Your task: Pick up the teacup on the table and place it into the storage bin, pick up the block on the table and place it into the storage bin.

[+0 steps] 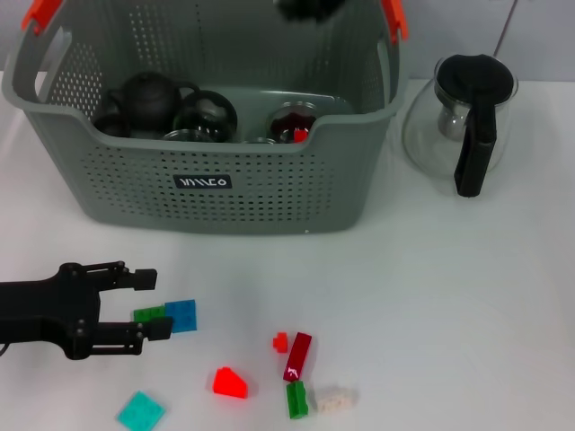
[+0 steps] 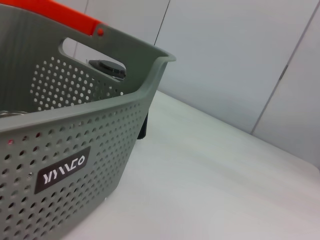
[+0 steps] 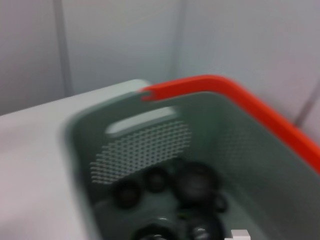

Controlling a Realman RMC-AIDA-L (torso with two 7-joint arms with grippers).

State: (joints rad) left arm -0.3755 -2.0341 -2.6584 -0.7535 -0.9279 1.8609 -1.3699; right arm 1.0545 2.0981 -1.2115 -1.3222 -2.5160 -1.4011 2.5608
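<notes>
The grey-green storage bin (image 1: pixel 269 202) stands at the back of the table; its wall (image 2: pixel 100 140) fills the left part of the left wrist view. Inside it lie a black teapot (image 1: pixel 148 97) and dark glass teacups (image 1: pixel 205 115), one holding something red (image 1: pixel 295 126). In the right wrist view the bin's inside (image 3: pixel 150 145) and the dark cups (image 3: pixel 127 192) show from above. My left gripper (image 1: pixel 154 305) is low at the front left, open, with a green block (image 1: pixel 149 313) between its fingers and a blue block (image 1: pixel 182 315) just past them. My right gripper (image 1: pixel 305 7) hangs over the bin's rear.
A clear glass pot with a black handle (image 1: pixel 467 117) stands right of the bin. Loose blocks lie at the front: teal (image 1: pixel 140 411), red (image 1: pixel 230 382), small red (image 1: pixel 280 341), dark red (image 1: pixel 298 355), green (image 1: pixel 296 400) and white (image 1: pixel 334 398).
</notes>
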